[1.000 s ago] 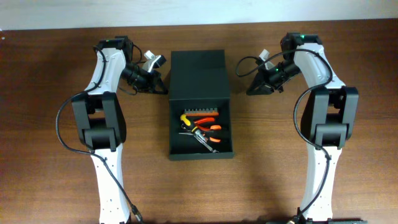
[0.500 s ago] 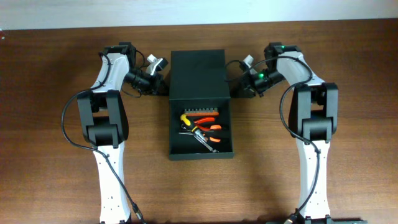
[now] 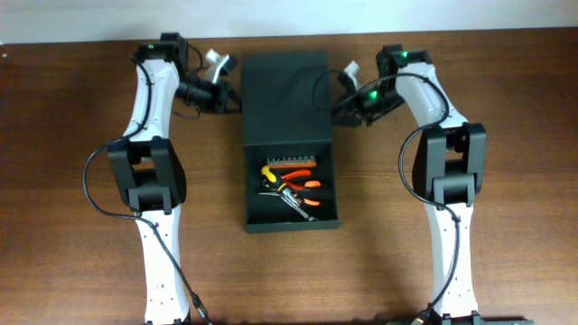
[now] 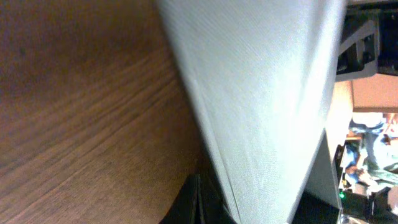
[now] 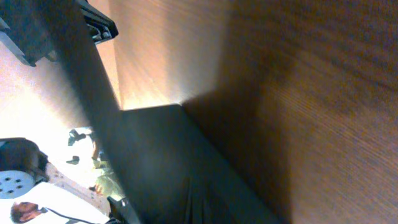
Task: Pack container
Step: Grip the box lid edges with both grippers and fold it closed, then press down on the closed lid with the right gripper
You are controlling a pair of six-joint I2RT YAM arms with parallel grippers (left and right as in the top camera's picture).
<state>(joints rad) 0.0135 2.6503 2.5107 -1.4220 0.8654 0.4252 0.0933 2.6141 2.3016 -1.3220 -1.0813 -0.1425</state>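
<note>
The container (image 3: 291, 225) is a dark green-black box in the middle of the table, open, with its flap lid (image 3: 287, 90) reaching back and tilted up. Inside lie orange-handled pliers (image 3: 304, 187) and a yellow-handled tool (image 3: 268, 171). My left gripper (image 3: 236, 99) is shut, its tips against the lid's left edge. In the left wrist view the closed fingers (image 4: 198, 208) sit beside the lid's pale-lit surface (image 4: 261, 93). My right gripper (image 3: 339, 107) is shut at the lid's right edge. In the right wrist view its fingers (image 5: 189, 208) are dark against the lid (image 5: 155, 155).
The brown wooden table (image 3: 72, 199) surrounds the container. Both arms rise from bases near the front edge and bend inward at the back. The table's far edge (image 3: 289, 36) runs just behind the lid.
The right gripper moved inward to the lid's side edge, then both moved back and up. The lid has risen from lying flat and its far edge now shows farther back.
</note>
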